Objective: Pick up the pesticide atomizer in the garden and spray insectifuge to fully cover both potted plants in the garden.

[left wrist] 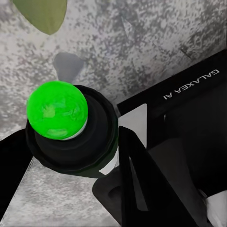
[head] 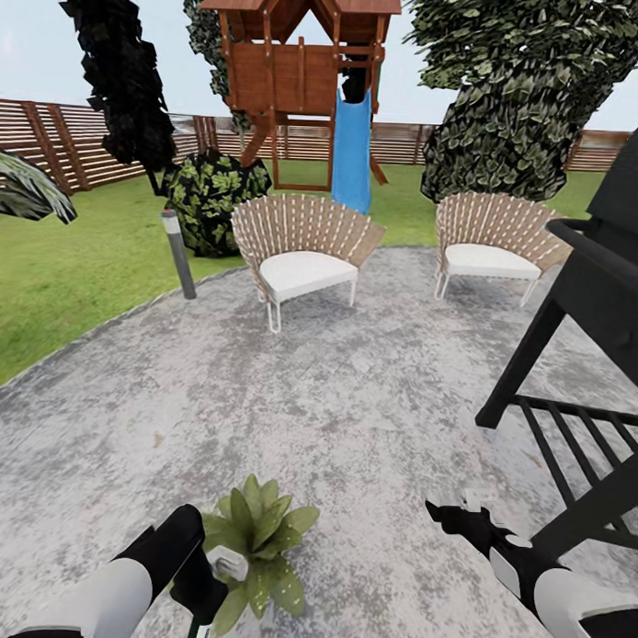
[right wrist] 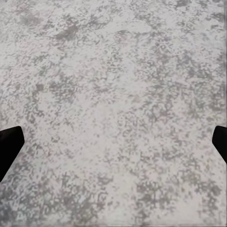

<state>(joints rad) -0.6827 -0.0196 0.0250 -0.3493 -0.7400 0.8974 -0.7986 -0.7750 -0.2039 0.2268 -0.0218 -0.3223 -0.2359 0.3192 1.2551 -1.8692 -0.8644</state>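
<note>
Already my left tool [head: 204, 586] is clenched on the pesticide atomizer [left wrist: 71, 137], held beside the potted plant [head: 256, 538]; it looks light, rigid and slick, so gripping mid-body suits. My right tool [head: 459, 515] hangs released over the patio [head: 353, 385].

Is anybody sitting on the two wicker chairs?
No, both wicker chairs on the patio show bare white cushions with nobody on them.

potted plant [head: 256, 538] before chairs [head: 303, 249], grill [head: 601, 274] right
</note>
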